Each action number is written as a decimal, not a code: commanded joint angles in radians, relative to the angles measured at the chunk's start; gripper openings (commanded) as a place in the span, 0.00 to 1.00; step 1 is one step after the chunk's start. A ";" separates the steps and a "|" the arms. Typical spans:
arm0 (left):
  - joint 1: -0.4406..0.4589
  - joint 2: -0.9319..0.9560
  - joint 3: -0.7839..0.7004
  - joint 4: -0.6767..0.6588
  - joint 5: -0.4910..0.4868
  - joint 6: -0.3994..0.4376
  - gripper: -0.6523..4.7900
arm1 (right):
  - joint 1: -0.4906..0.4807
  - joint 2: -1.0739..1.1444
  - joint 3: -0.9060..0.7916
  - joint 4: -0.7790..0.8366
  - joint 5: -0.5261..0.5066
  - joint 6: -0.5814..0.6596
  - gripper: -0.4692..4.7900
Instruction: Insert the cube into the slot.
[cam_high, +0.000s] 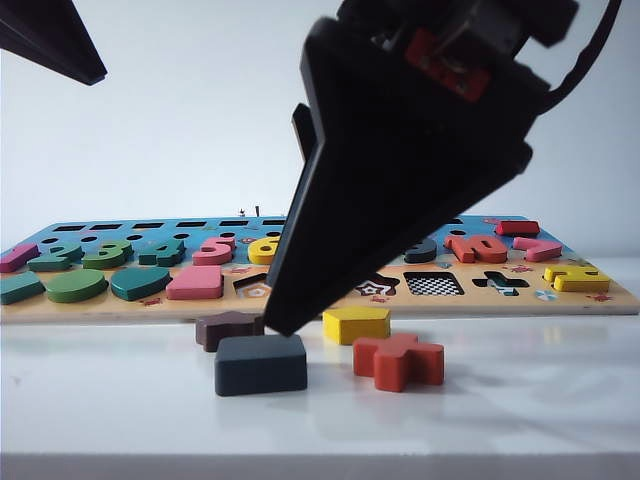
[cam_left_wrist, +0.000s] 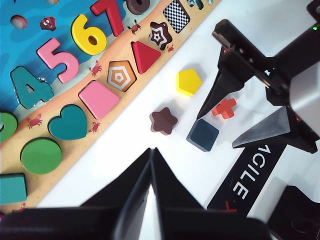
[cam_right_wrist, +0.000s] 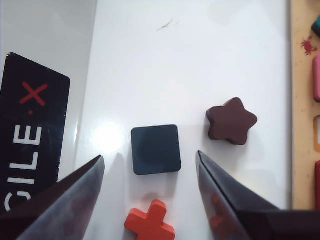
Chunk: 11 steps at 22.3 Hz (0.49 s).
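The cube (cam_high: 260, 364), a flat dark navy block with rounded corners, lies on the white table (cam_high: 500, 420) in front of the long puzzle board (cam_high: 420, 300), apart from it and untouched. In the right wrist view the right gripper (cam_right_wrist: 150, 172) hangs above the cube (cam_right_wrist: 155, 149) with its 2 fingers (cam_right_wrist: 225, 200) spread wide, one on either side of the block and both clear of it; the exterior view shows one of those black fingers (cam_high: 400, 170) coming down steeply, its tip just behind the cube. Around the cube lie 3 loose pieces: a dark brown star (cam_left_wrist: 163, 121) beside it on the board side, a red cross (cam_left_wrist: 224, 107) near it, and a yellow pentagon block (cam_left_wrist: 188, 82) nearer the board. On the board, the checkered square slot (cam_left_wrist: 176, 15) stands empty, next to a star-shaped recess (cam_left_wrist: 160, 35), a red triangle (cam_left_wrist: 146, 56) and a pentagon recess (cam_left_wrist: 121, 76). The left gripper (cam_left_wrist: 151, 165) hovers above the bare table near the board's edge, well away from the cube (cam_left_wrist: 203, 134), its jaws closed together to a point and holding nothing.
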 joint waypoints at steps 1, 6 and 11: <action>0.000 -0.002 0.004 0.014 0.005 0.001 0.15 | 0.008 0.011 0.002 0.021 -0.006 0.011 0.72; 0.000 -0.002 0.004 0.013 0.005 0.001 0.15 | 0.012 0.029 0.003 0.050 -0.006 0.027 0.72; 0.000 -0.002 0.004 0.014 0.005 0.001 0.15 | 0.012 0.040 0.003 0.055 -0.006 0.030 0.72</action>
